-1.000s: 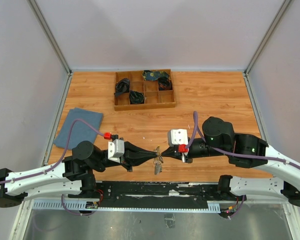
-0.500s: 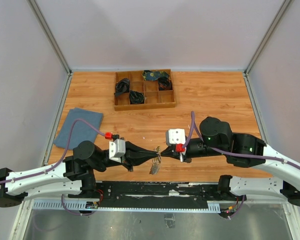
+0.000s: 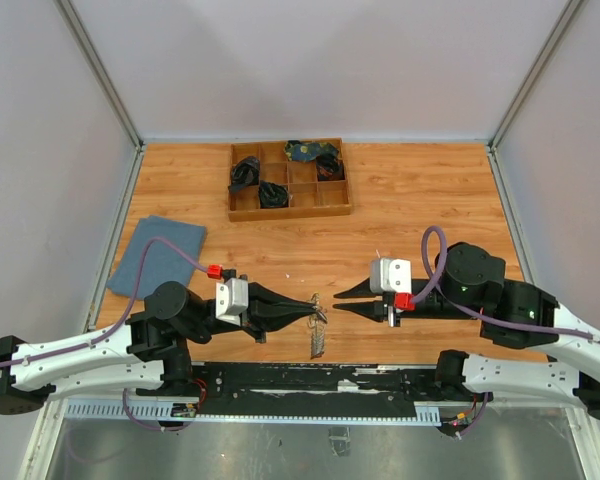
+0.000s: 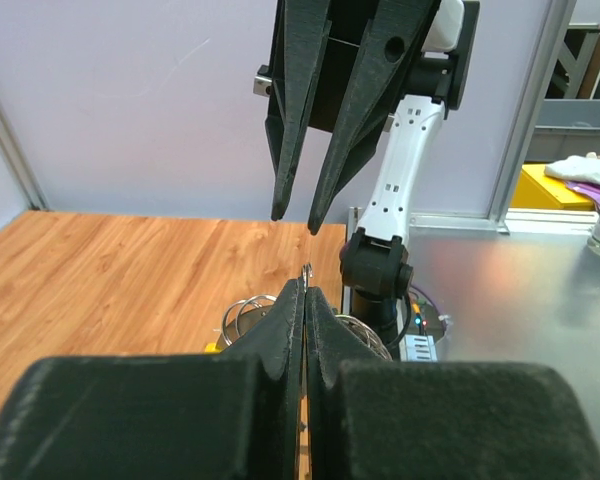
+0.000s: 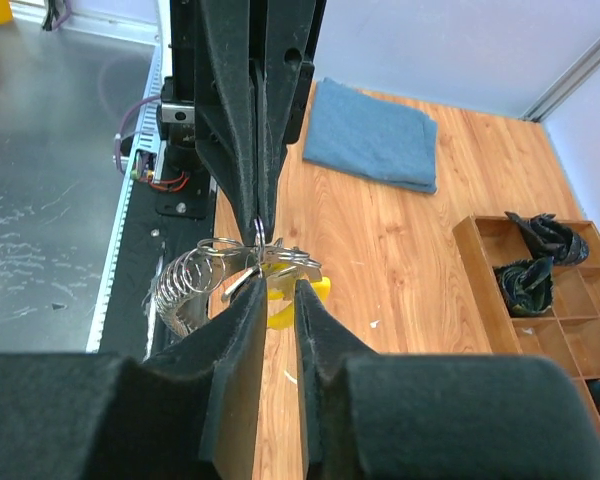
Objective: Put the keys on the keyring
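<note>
above wooden table (image 3: 430, 200), hanging keys (image 3: 317, 340), pale walls (image 3: 310, 60)

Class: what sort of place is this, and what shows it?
Probably a robotics lab test cell: left arm and right arm bolted at a wooden table's edge, plain panel walls in aluminium framing.

Table: wood-grain top (image 3: 430, 190), filling the middle of the top view.
Cloth: folded blue cloth (image 3: 157, 256), flat at centre left.
Tray: wooden compartment tray (image 3: 290, 213), upper centre.
</note>
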### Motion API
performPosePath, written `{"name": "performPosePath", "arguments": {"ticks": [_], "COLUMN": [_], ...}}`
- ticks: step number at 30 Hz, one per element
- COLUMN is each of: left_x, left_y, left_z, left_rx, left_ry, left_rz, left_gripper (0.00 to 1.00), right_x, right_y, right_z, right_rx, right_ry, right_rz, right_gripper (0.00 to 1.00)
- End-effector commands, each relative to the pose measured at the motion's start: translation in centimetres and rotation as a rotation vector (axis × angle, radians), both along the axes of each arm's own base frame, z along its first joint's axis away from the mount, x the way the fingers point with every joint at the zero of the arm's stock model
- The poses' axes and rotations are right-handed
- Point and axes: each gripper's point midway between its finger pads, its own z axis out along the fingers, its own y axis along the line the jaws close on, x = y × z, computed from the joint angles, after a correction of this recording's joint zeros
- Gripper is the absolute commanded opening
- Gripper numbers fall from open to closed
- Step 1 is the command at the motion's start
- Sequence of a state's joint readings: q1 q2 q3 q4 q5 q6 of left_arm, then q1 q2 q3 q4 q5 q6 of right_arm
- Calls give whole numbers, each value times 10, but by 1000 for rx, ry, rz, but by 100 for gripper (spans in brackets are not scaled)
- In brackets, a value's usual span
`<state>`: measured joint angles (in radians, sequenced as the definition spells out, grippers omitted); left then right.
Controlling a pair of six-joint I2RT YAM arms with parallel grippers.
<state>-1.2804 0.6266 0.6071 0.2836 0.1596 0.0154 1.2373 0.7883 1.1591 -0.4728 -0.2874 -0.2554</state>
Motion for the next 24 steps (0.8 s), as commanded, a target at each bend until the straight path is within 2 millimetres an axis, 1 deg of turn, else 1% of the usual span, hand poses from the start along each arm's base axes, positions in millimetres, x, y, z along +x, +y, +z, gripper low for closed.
{"name": "performPosePath", "arguments": {"ticks": [1, 7, 14, 24], "left_x": [-4, -5, -5, -6], "left_y": [6, 6, 5, 5], "left_z": [27, 27, 27, 27], "left_rx": [-96, -95, -96, -95], "left_ry": [-29, -28, -30, -33], "left_rz": [-13, -15, -18, -21], "left_gripper": [0, 1, 0, 1], "right_x": [-6, -9, -12, -13], "right_y": [10, 18, 23, 28], "right_z": [9, -2, -9, -11], "right_rx": [67, 37, 19, 16], "right_ry": [10, 38, 58, 74], "right_rz": [33, 58, 77, 90], "right_gripper": [19, 24, 25, 16]}}
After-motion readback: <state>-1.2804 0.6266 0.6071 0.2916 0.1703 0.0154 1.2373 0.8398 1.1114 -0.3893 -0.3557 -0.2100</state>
